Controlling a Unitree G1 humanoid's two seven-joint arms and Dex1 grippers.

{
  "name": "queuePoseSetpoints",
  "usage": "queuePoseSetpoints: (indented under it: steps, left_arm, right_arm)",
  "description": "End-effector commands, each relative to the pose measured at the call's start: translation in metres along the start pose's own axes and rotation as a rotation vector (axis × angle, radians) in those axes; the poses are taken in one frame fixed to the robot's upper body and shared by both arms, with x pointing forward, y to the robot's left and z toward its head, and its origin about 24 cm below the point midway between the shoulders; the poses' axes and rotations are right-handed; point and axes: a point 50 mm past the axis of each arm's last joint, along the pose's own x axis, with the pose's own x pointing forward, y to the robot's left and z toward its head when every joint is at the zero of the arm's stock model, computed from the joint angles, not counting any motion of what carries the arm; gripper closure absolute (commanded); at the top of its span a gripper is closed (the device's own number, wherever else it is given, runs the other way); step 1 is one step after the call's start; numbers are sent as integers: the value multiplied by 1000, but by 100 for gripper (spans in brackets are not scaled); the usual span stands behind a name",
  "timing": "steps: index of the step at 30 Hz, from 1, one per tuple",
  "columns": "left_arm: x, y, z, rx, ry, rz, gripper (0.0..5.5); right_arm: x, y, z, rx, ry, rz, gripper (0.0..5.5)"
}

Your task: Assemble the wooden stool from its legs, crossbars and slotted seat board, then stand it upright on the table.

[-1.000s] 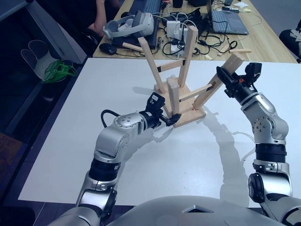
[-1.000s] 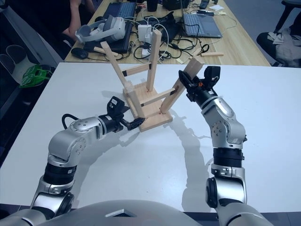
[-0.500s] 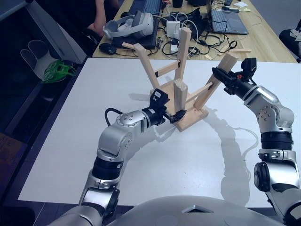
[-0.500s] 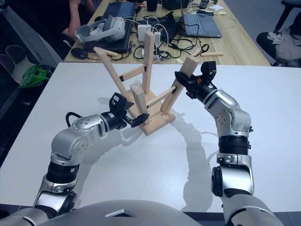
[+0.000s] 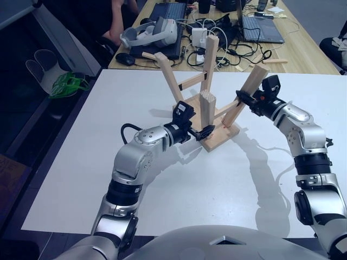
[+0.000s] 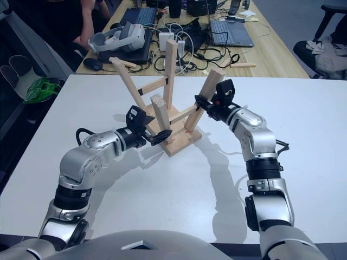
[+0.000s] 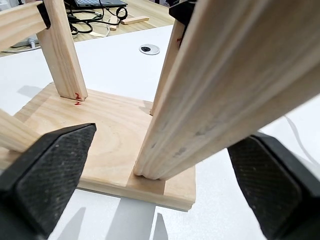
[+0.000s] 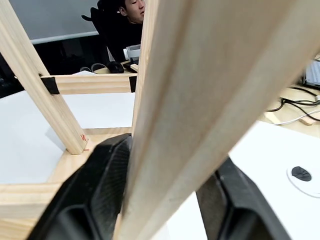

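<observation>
Right gripper (image 5: 243, 102) slid down the right leg (image 5: 254, 80) of the stool (image 5: 219, 132), squeezing it; left gripper (image 5: 199, 133) stayed spread wide around the near leg (image 5: 205, 107).

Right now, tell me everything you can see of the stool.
The stool is pale, unfinished-looking wood and stands upside down: its seat board is on the white table, four legs pointing up and splayed. Crossbars with black-wrapped ends link the legs. Small red marks sit at one leg's base. The open left gripper straddles the near leg just above the board. The right gripper is shut on the right leg.
</observation>
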Motion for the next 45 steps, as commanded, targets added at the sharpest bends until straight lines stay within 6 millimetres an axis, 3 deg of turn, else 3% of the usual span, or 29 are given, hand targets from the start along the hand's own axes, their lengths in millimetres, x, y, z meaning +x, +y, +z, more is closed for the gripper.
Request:
queuePoseSetpoints:
  steps: [1,5,12,18,24,30,35,36,38,40,43,44,45]
  left_arm:
    - [1,2,4,13,-14,17,85]
    - [2,1,2,7,-18,24,85]
    - [3,4,5,14,-59,38,85]
    - [3,9,7,14,-118,78,85]
    - [3,9,8,18,-129,83,85]
    - [2,10,9,20,-132,90,85]
    - [1,13,11,12,-148,112,85]
    - [1,14,12,10,-162,127,85]
    - [1,19,14,7,-176,172,85]
    - [2,23,15,-1,-182,211,85]
    - [2,28,19,-4,-195,241,85]
    - [2,29,21,-6,-202,250,85]
    - [2,30,21,-11,-206,259,85]
  right_arm:
    - [-13,1,-68,21,301,-58,309]
    - [-12,-5,-62,53,259,-108,309]
    - [-8,-13,-13,160,-56,-219,309]
    - [-6,-5,32,172,-249,-201,309]
    - [-10,-1,49,133,-335,-163,309]
    - [-28,-2,124,-62,-673,-258,309]
    - [-34,21,157,-140,-740,-123,309]
    - [-32,28,156,-140,-716,-85,309]
    - [-17,42,124,-95,-534,9,341]
    - [-2,49,68,3,-247,30,383]
    - [-2,60,-50,243,318,3,442]
    - [-7,63,-75,295,426,-14,464]
    - [-7,63,-79,320,451,-28,478]
